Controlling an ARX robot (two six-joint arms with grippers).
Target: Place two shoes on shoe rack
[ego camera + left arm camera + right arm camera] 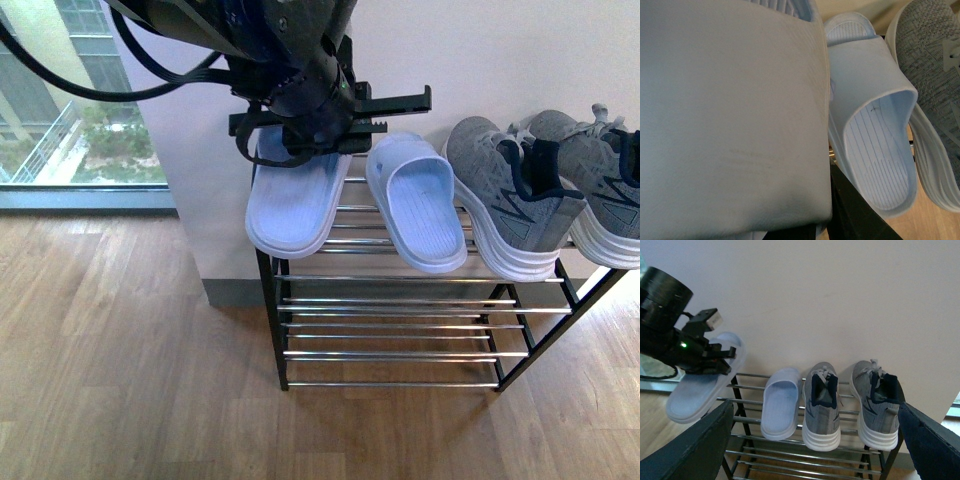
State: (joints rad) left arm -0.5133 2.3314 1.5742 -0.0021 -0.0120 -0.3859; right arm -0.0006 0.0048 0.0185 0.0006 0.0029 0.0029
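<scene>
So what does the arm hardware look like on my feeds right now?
The left arm is black and chunky, with looped black cables and a small green light in the right wrist view. Its claw has flat black toothed fingers. Of the right claw only two wide dark blue-grey fingers show, at the edges of its own view.

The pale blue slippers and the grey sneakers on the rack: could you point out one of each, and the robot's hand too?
Pale blue slipper [418,212]: front view, on its footbed.
Grey sneaker [500,200]: front view, on its knit side.
Left hand [330,115]: front view, on the dark body above the other slipper.
</scene>
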